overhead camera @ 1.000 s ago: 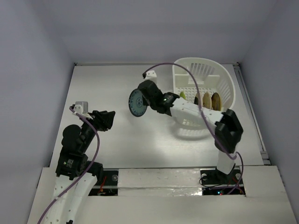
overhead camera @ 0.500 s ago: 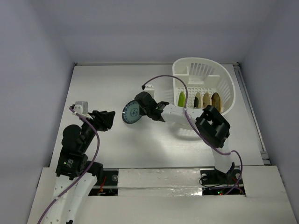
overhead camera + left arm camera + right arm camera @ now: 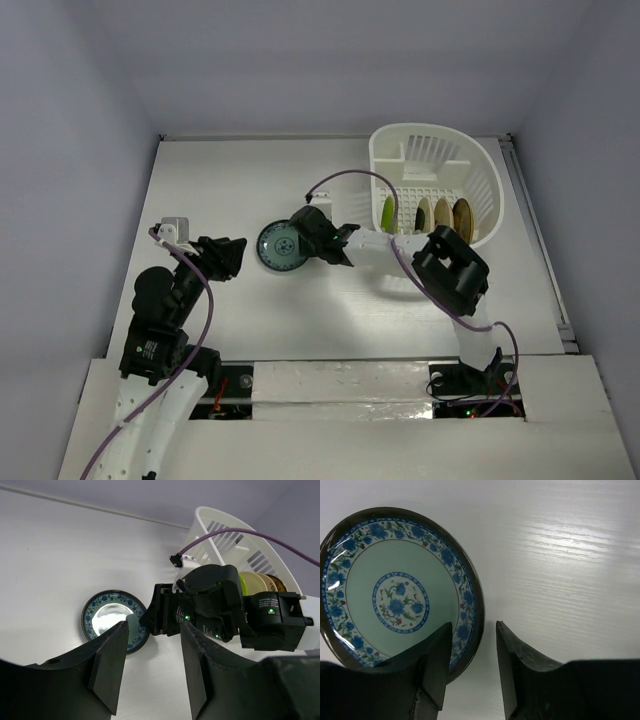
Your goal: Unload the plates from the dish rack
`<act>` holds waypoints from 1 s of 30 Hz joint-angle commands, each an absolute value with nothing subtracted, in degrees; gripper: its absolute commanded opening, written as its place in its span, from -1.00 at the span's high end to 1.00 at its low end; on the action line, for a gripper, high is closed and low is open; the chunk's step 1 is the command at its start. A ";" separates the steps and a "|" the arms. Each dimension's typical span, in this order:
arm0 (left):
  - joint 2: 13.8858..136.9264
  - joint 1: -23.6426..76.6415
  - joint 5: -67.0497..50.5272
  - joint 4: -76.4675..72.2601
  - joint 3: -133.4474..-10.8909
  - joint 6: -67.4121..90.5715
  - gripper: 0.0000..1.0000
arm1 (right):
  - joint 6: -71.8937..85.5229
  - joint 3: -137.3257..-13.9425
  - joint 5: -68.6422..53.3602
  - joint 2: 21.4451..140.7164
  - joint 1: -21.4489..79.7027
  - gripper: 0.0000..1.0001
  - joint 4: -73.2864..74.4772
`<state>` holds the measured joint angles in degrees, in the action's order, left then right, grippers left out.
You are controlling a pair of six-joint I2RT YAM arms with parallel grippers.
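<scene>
The white plate with the blue-green pattern (image 3: 281,245) lies flat on the table left of the dish rack (image 3: 490,180); it also shows in the left wrist view (image 3: 112,620) and the right wrist view (image 3: 395,600). My right gripper (image 3: 305,243) is open and straddles the plate's right rim: one finger is over the plate and the other stands off the rim (image 3: 473,626). The lime green plate (image 3: 387,212), cream plate (image 3: 424,212), tan plate (image 3: 442,215) and amber plate (image 3: 462,215) stand on edge in the rack. My left gripper (image 3: 228,255) is open and empty (image 3: 152,630).
The right arm's elbow (image 3: 452,272) hangs over the rack's near side. A purple cable (image 3: 345,178) loops above the right wrist. The table's right edge has a rail (image 3: 545,250). Grey walls close in the back and sides.
My right gripper carried the patterned plate left and down, tipping it from on edge to flat on the table. The jaws now stand apart from its rim. The left arm has not moved.
</scene>
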<state>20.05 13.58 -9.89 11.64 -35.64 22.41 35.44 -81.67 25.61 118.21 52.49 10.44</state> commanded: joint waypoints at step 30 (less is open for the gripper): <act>19.86 12.83 -10.46 9.58 -37.18 22.33 0.16 | 19.60 -73.30 38.85 85.86 39.55 0.17 30.59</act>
